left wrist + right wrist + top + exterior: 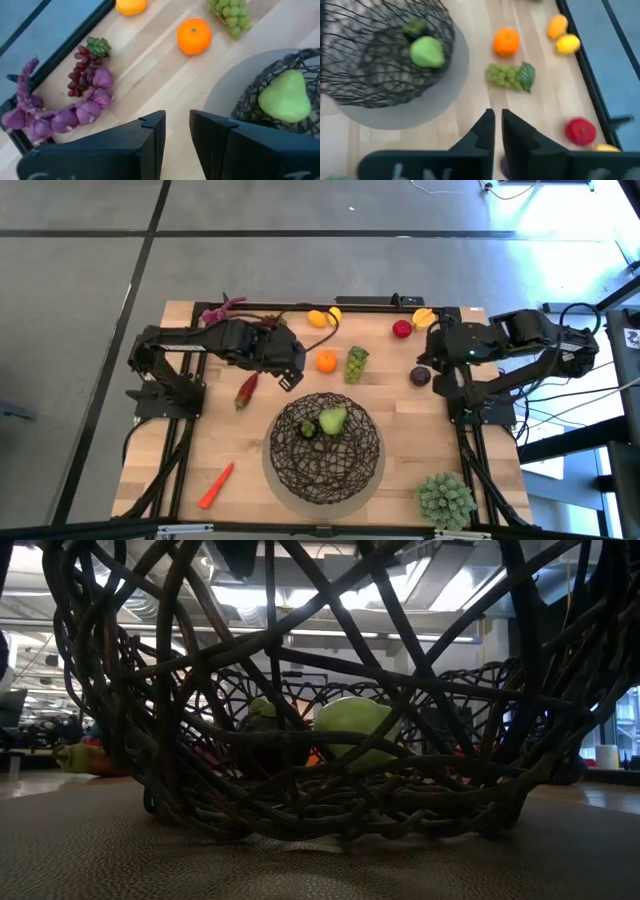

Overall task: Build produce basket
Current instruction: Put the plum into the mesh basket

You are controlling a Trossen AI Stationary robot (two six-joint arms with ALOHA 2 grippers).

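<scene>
Two items sit in your basket (325, 442) so far: a green pear (332, 420) and a smaller dark green piece (307, 429) beside it. The basket is on a grey round mat (454, 85) at the near centre of the table (420, 430), with a carrot (215, 485) to its near left and a pale green spiky plant (445, 498) at the near right corner. Further back you have a red pepper (246, 389) left of the basket, then the orange (326, 361) and green grapes (356, 363) side by side just behind it, and a dark purple fruit (420, 376) to the right. Your left gripper (288, 377) hangs between pepper and orange, jaws a narrow gap apart, holding nothing. Your right gripper (498, 131) sits by the purple fruit, jaws almost closed, empty. Along the far edge: a string of purple onions (75, 112), purple grapes (82, 70), two lemons (322, 317), a red apple (402, 329).
</scene>
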